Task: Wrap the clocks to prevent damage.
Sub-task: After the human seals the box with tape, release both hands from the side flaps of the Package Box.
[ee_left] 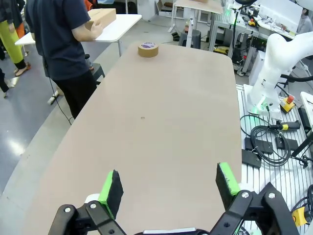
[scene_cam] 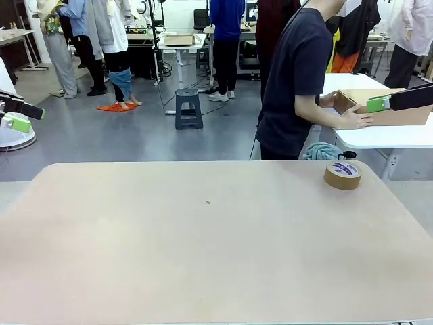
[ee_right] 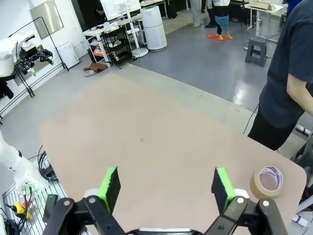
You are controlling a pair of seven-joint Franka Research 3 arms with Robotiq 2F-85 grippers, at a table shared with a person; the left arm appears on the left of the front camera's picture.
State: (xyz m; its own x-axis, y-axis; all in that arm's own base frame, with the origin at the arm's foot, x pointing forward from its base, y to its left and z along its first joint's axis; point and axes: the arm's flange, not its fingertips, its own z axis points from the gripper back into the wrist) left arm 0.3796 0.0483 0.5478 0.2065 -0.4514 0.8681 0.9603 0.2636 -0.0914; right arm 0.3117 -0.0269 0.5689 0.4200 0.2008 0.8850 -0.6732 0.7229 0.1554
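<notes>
The clocks are out of view. My left gripper (scene_cam: 26,118) hangs open off the table's left side, above the floor, and in its wrist view (ee_left: 168,176) nothing lies between the green pads. My right gripper (scene_cam: 377,103) hovers open at the far right, well short of a cardboard box (scene_cam: 406,116) that a person (scene_cam: 298,81) holds with both hands on a white side table (scene_cam: 385,139). The right wrist view (ee_right: 165,176) also shows empty jaws. A brown tape roll (scene_cam: 343,175) (ee_left: 147,49) (ee_right: 267,182) lies flat near the far right corner of the tan table (scene_cam: 203,237).
The person stands at the far edge, turned toward the side table. A blue cloth (scene_cam: 318,152) sits behind the tape roll, beyond the table. A grey stool (scene_cam: 189,108) stands on the floor farther back. Cables (ee_left: 269,147) lie beside the right arm's base.
</notes>
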